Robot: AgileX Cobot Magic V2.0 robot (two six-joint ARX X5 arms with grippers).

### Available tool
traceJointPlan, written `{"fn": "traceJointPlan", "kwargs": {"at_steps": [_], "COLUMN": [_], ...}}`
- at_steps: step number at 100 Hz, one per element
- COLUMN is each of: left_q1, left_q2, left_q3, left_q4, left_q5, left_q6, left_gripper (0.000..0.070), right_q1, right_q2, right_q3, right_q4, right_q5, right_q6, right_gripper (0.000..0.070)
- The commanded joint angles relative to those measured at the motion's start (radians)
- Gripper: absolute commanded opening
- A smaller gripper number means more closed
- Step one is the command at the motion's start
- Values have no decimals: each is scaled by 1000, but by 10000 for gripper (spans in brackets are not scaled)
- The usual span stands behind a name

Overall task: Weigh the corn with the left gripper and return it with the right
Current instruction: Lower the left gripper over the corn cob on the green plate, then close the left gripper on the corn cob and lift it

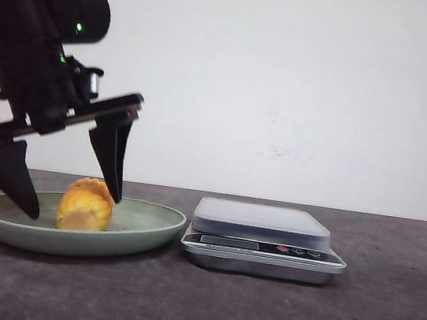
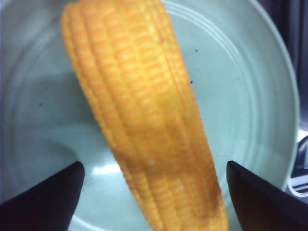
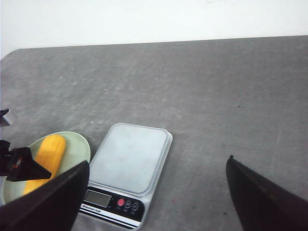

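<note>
The corn (image 1: 85, 204) is a yellow-orange cob piece lying on the green plate (image 1: 144, 232) at the left. My left gripper (image 1: 73, 196) is open, its two black fingers down on either side of the corn, not touching it. In the left wrist view the corn (image 2: 144, 120) fills the middle, between the fingertips (image 2: 48, 197). The silver scale (image 1: 262, 222) stands right of the plate, nothing on it. My right gripper (image 3: 154, 192) is open and empty, high above the table, out of the front view. The right wrist view shows the scale (image 3: 129, 159), the corn (image 3: 48, 156) and the plate (image 3: 79, 147).
The grey table (image 1: 383, 311) runs back to a white wall. The scale's display and buttons (image 1: 265, 248) face the front.
</note>
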Motion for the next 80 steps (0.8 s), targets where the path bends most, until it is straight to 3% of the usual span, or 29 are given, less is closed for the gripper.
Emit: {"fn": "traceJointPlan", "kwargs": {"at_steps": [1, 7, 18, 36, 80], "left_q1": [-11, -21, -34, -49, -93], "left_q2": [29, 43, 63, 66, 23], "left_q3": [24, 24, 24, 24, 100], "left_q4": [12, 14, 13, 22, -30], "left_q5": [-2, -2, -2, -2, 21], "left_q6": [-9, -8, -4, 9, 82], "left_gripper": [548, 511, 264, 5, 0], "right_q1": [11, 21, 37, 56, 81], "right_q2": [5, 10, 24, 55, 70], "right_q3": [8, 8, 8, 8, 8], "right_q4": [3, 0, -6, -6, -6], "right_q5": [13, 25, 38, 38, 37], "right_q6": [-25, -33, -48, -53, -77], "right_gripper": [573, 573, 573, 573, 573]}}
